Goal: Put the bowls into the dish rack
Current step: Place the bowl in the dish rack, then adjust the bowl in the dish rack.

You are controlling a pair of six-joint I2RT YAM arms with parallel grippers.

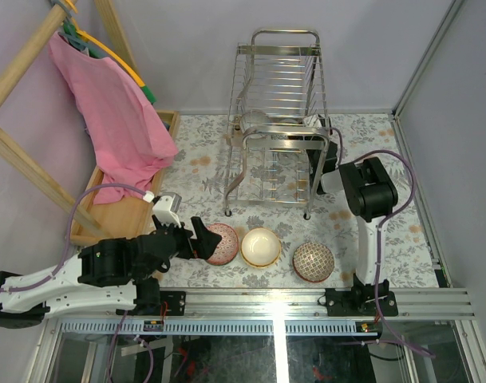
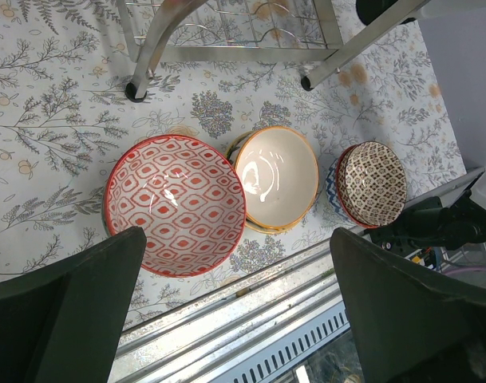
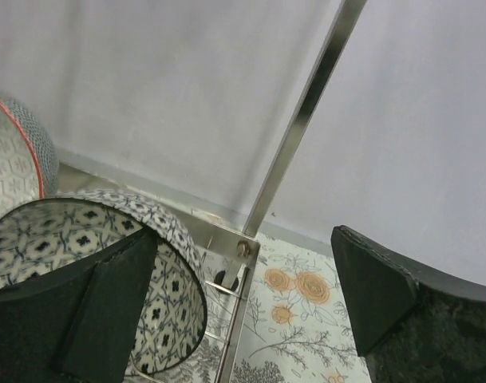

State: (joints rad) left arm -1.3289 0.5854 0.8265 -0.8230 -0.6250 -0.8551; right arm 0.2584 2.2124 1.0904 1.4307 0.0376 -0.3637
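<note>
Three bowls sit in a row on the floral cloth near the front: red-white [image 1: 223, 243] [image 2: 176, 203], cream [image 1: 260, 246] [image 2: 276, 175], and brown-patterned [image 1: 314, 262] [image 2: 372, 183]. My left gripper [image 1: 199, 238] [image 2: 236, 307] hovers open just on the left side of the red-white bowl, touching nothing. The chrome dish rack [image 1: 278, 120] stands at the back. My right gripper [image 1: 318, 163] [image 3: 243, 311] is open at the rack's right side. A black-and-white bowl [image 3: 107, 263] stands on edge in the rack, its rim between the open fingers, ungripped. Another bowl [image 3: 11, 152] stands behind it.
A wooden tray [image 1: 131, 211] under a pink cloth [image 1: 115, 120] lies at the left, beside a slanted wooden frame [image 1: 23, 64]. A metal rail [image 1: 306, 299] runs along the near edge. A rack post [image 3: 302, 120] rises close to the right gripper. Walls close the back and right.
</note>
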